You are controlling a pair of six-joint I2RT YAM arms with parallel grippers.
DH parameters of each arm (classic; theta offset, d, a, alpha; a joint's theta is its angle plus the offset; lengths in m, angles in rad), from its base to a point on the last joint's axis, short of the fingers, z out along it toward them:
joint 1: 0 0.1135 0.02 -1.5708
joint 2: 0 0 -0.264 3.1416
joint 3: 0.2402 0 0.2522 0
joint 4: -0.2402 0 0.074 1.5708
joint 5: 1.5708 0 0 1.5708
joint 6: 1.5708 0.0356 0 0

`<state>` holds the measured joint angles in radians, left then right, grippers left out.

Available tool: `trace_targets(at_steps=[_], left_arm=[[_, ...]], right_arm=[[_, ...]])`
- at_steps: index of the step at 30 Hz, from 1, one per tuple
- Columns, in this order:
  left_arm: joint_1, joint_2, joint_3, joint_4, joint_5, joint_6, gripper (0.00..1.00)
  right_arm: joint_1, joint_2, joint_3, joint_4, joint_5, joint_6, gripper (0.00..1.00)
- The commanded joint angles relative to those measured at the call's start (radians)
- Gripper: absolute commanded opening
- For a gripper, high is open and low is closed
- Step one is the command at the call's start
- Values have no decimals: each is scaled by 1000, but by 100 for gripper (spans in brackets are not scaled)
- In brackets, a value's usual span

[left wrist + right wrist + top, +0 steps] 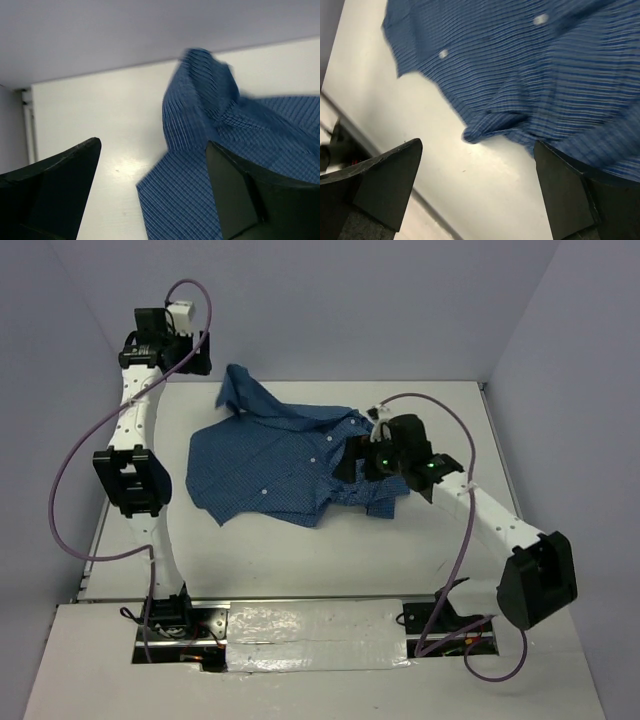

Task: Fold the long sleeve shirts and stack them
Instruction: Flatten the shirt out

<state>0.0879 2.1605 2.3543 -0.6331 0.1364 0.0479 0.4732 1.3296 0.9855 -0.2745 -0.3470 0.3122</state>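
**Top and wrist views.** Shirt (pixel 285 465) being shown lying rumpled, front up, at centre of table (pixel 400 550). Buttons (pixel 540 20) being seen on blue checked cloth. One sleeve (pixel 238 390) being shown bunched toward far-left side.

Left gripper (pixel 154 145) being held above table beside that sleeve. Its fingers (pixel 60 185) being shown spread wide, nothing pinched.

Right gripper (pixel 477 144) being held over shirt's right edge. Its fingers (pixel 375 185) being shown spread wide, with cloth below not gripped.
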Motion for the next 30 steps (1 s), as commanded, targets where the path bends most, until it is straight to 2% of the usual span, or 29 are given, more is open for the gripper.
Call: trace_targets(at_steps=[1, 2, 3, 4, 5, 6, 7, 8, 9, 10, 12, 13, 15, 16, 18, 22, 24, 27, 29, 30], left_arm=[[-22, -94, -39, -76, 100, 42, 99], [-23, -149, -100, -59, 158, 65, 99], [-37, -210, -275, -34, 185, 128, 99], [-52, -357, -381, 2, 205, 163, 98], [-74, -439, -483, 82, 225, 211, 96], [-153, -508, -674, 105, 226, 330, 90], [-201, -622, -749, 110, 209, 384, 73], [-258, -645, -789, 25, 143, 427, 57], [-308, -653, -849, -18, 115, 444, 42], [-392, -665, -897, -37, 94, 434, 34], [-501, -685, -1054, 1, 75, 415, 44], [-536, -700, -1101, 27, 71, 409, 59], [-635, -697, -1164, 76, 80, 374, 72], [-660, -677, -1171, 85, 92, 363, 81], [-727, -625, -1184, 120, 80, 337, 87], [-780, -532, -1192, 231, 42, 287, 93], [-792, -489, -1178, 269, 55, 258, 98], [-815, -455, -1182, 332, 95, 251, 99], [-818, -436, -1204, 395, 138, 227, 99], [-818, -414, -1208, 410, 150, 201, 99]], right_arm=[[-111, -72, 2, -71, 66, 25, 100], [-151, -108, -11, -75, 59, 51, 100], [-238, -125, -25, -84, 42, 79, 100], [-281, -136, -53, -94, 40, 126, 100], [-313, -142, -60, -106, 49, 137, 97], [-340, -139, -65, -139, 69, 137, 88], [-369, -123, -70, -156, 115, 136, 24], [-380, -113, -70, -173, 140, 151, 0], [-392, -103, -71, -192, 149, 156, 0], [-410, -84, -85, -187, 138, 159, 5], [-429, -64, -108, -152, 118, 191, 49], [-439, -35, -120, -143, 120, 206, 80], [-444, -3, -122, -123, 123, 238, 97], [-444, 32, -117, -117, 121, 246, 100], [-441, 68, -117, -92, 106, 274, 100], [-427, 178, -116, -36, 104, 298, 100], [-418, 226, -82, -8, 114, 304, 100], [-404, 319, -35, 7, 126, 309, 100], [-403, 364, -24, 29, 112, 312, 92], [-400, 375, -19, 35, 91, 314, 74]])
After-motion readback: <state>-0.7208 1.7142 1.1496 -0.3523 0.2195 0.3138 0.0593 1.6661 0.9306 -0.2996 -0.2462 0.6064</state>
